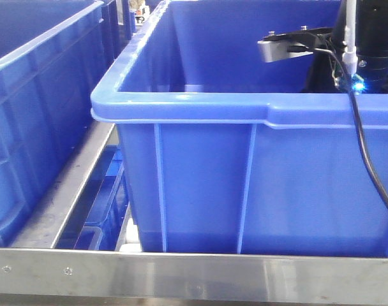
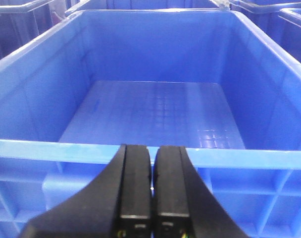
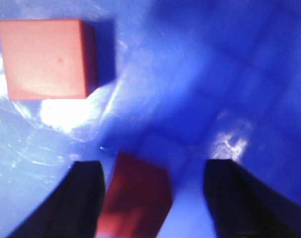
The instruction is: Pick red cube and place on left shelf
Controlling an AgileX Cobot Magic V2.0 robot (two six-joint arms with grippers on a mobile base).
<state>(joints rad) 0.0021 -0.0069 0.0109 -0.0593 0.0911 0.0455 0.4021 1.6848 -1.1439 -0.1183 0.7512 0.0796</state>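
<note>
In the right wrist view, a red cube [image 3: 135, 198] lies on the blue bin floor between the fingers of my right gripper [image 3: 155, 168]. The gripper is open, and the cube sits close to the left finger [image 3: 78, 198], with a gap to the right one. A second red cube [image 3: 44, 57] lies farther off at the upper left. In the front view my right arm [image 1: 366, 38] reaches down into the large blue bin [image 1: 181, 105], whose wall hides its gripper and the cubes. My left gripper [image 2: 152, 153] is shut and empty, just outside the near rim of an empty blue bin [image 2: 51, 148].
Another blue bin [image 1: 28, 95] stands to the left of the large one. A metal rack rail [image 1: 194, 274] runs along the front, with a slanted rail [image 1: 73, 185] between the bins. A black cable [image 1: 373, 172] hangs over the large bin's front wall.
</note>
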